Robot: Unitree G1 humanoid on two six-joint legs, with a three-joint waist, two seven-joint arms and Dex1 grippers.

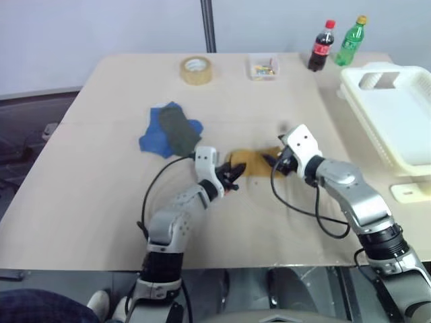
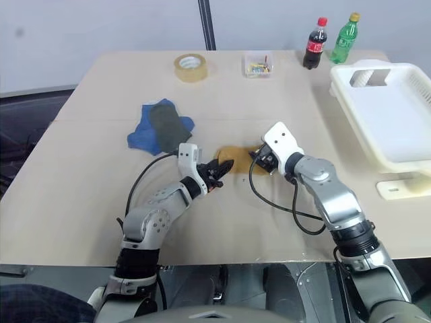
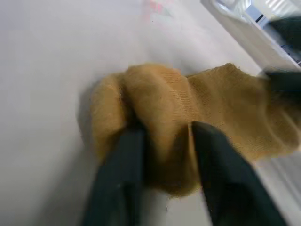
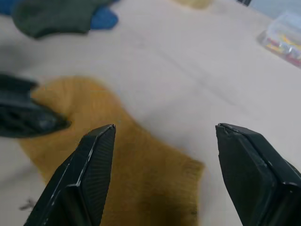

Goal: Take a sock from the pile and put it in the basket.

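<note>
— Both grippers low at mid-table?
— Yes; bare table [image 1: 87, 202] all round. Basket [image 2: 404, 114] at the right edge. Pile [image 2: 158, 128] behind-left.
— Mustard sock [image 2: 236, 160]?
— Lies crosswise between them; left gripper [image 3: 164, 141] part-spread astride a bunched end, right gripper [image 4: 164, 141] spread wide above the cuff.

From the head we are looking forward and down through two side-by-side eyes, taking in the whole pale wooden table [image 1: 101, 202] with both arms reaching out below us. Each wrist camera is looking along its own two black fingers, very close to the tabletop. Both are facing the crumpled mustard-yellow cloth sock [image 3: 188, 108] lying between the grippers, the shared ground of all four views. The right wrist camera is also catching the left gripper [image 4: 28, 117] just beyond its fingers.
</note>
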